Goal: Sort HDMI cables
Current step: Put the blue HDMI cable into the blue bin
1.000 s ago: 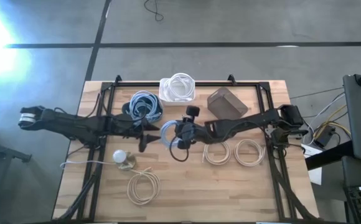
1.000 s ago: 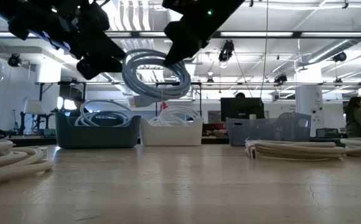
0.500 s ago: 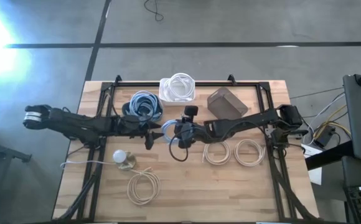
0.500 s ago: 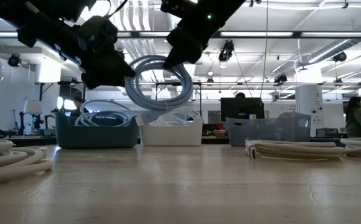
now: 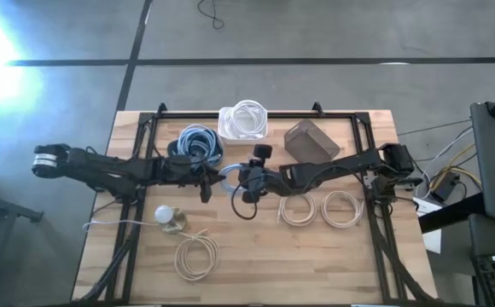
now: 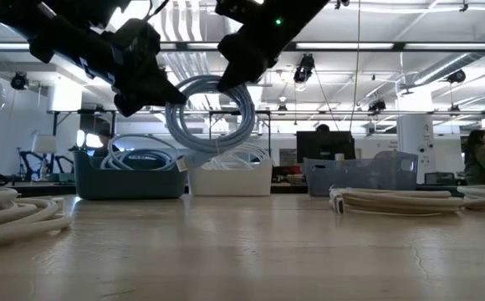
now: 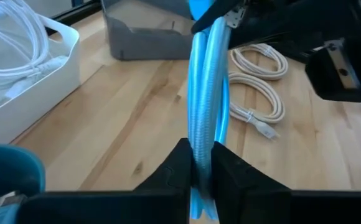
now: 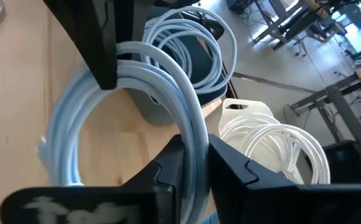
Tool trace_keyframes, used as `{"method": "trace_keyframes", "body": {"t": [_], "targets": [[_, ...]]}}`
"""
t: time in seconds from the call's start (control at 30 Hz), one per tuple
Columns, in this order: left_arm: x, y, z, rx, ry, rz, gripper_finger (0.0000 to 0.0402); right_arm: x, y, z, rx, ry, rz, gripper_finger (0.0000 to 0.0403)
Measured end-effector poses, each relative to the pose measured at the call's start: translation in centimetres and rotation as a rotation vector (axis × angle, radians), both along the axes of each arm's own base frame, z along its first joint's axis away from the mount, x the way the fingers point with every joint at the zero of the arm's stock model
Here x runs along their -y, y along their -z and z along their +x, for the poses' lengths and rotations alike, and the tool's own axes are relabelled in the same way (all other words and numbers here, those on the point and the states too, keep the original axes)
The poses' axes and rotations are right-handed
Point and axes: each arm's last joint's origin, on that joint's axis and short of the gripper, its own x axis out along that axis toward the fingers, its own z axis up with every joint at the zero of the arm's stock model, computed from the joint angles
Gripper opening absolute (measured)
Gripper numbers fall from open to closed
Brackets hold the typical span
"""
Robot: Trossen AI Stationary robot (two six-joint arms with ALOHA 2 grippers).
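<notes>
At the high view's centre, the left hand (image 5: 206, 182) had newly clamped the light-blue coiled cable (image 5: 230, 180) beside the gripping right hand (image 5: 244, 182), suggesting a handover.

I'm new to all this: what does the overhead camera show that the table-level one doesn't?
Only the high view shows the table's whole layout: a beige coil near the front edge, the white bulb-like object, and both arms' full length. Only the low view shows the room behind and that the light blue coil hangs clear above the table. Both show the left gripper and right gripper clamped on that coil.
</notes>
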Motion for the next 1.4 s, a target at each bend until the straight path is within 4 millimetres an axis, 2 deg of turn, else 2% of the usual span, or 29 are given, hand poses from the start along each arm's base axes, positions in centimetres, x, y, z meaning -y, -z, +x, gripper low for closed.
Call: {"method": "trace_keyframes", "body": {"t": [0.27, 0.4, 0.57, 0.77, 0.9, 1.07, 1.17, 1.4], "targets": [[-0.1, 0.1, -0.3, -0.049, -0.009, -0.007, 0.0036, -0.4, 0.2, -0.1, 0.02, 0.013, 0.05, 0.0129], [-0.3, -0.6, -0.7, -0.11, -0.039, 0.001, 0.0038, -1.4, 0.1, -0.2, 0.024, -0.004, 0.037, 0.0159], [-0.6, -3.6, -1.6, -0.136, -0.071, 0.036, 0.0039, -2.7, 0.0, -0.3, 0.007, -0.055, 0.003, 0.0182], [-1.4, -7.5, -3.9, -0.256, -0.185, 0.121, 0.0042, -3.5, 0.1, -0.5, 0.003, -0.073, 0.0, 0.0192], [-1.9, -8.6, -5.3, -0.307, -0.212, 0.15, 0.0042, -3.5, 0.1, -0.5, -0.004, -0.073, -0.001, 0.0192], [-3.8, -8.4, -6.5, -0.346, -0.324, 0.139, 0.0043, -3.5, 0.1, -0.5, -0.005, -0.072, -0.001, 0.0191], [-5.2, -7.4, -6.8, -0.395, -0.384, 0.143, 0.0043, -3.5, 0.1, -0.5, -0.001, -0.069, 0.005, 0.0189], [-7.3, -3.9, -7.1, -0.456, -0.271, 0.02, 0.0044, -3.5, 0.1, -0.5, 0.006, -0.065, 0.02, 0.0192]]}}
